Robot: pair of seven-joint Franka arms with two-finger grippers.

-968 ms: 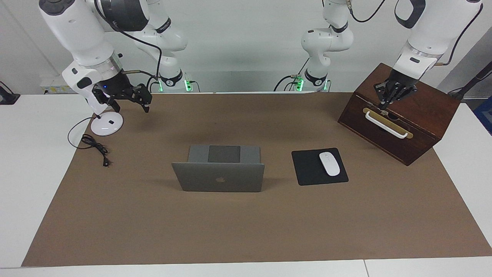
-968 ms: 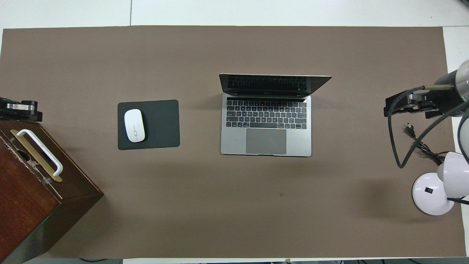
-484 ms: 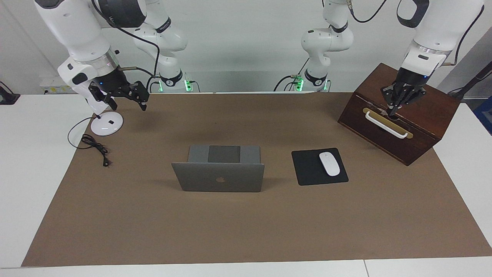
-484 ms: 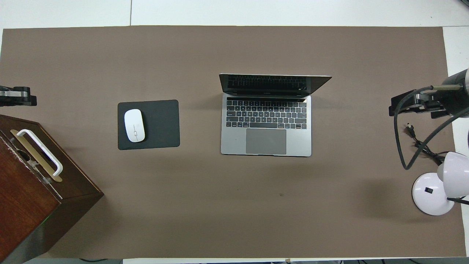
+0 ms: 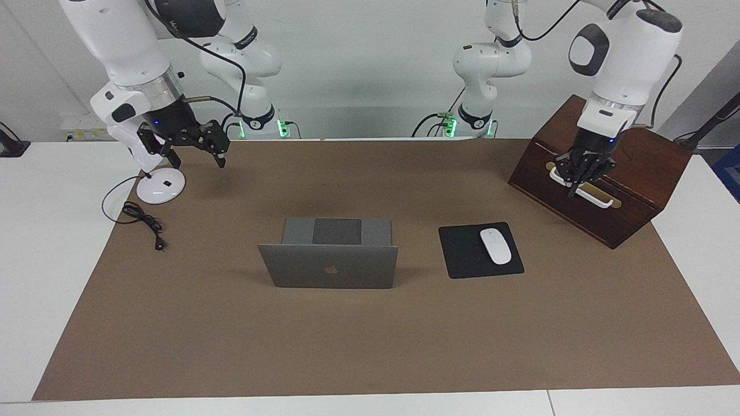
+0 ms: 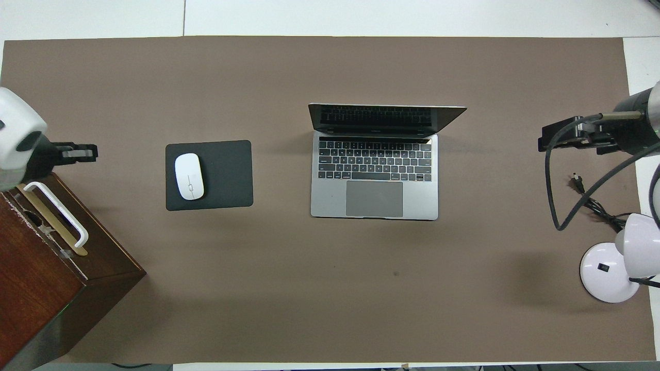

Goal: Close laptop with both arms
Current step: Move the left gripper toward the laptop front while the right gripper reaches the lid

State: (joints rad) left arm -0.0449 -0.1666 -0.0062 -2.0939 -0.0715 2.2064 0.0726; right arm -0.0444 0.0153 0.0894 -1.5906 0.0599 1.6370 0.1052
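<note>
The silver-grey laptop [image 5: 329, 267] stands open in the middle of the brown mat, its lid with the apple logo upright. Its keyboard shows in the overhead view [image 6: 375, 175]. My right gripper [image 5: 219, 155] hangs in the air over the mat beside the lamp base, at the right arm's end of the table, well apart from the laptop. It also shows in the overhead view [image 6: 544, 143]. My left gripper [image 5: 575, 184] hangs over the front of the wooden box by its white handle. In the overhead view [image 6: 88, 153] it points toward the mouse pad.
A dark wooden box [image 5: 636, 167] with a white handle [image 5: 595, 197] stands at the left arm's end. A black mouse pad [image 5: 462, 254] with a white mouse [image 5: 495, 246] lies beside the laptop. A white lamp base [image 5: 161, 187] and a black cable [image 5: 141, 218] lie at the right arm's end.
My left gripper has come down from the box top to its front, toward the mouse pad. My right gripper has hardly moved. The laptop has not moved.
</note>
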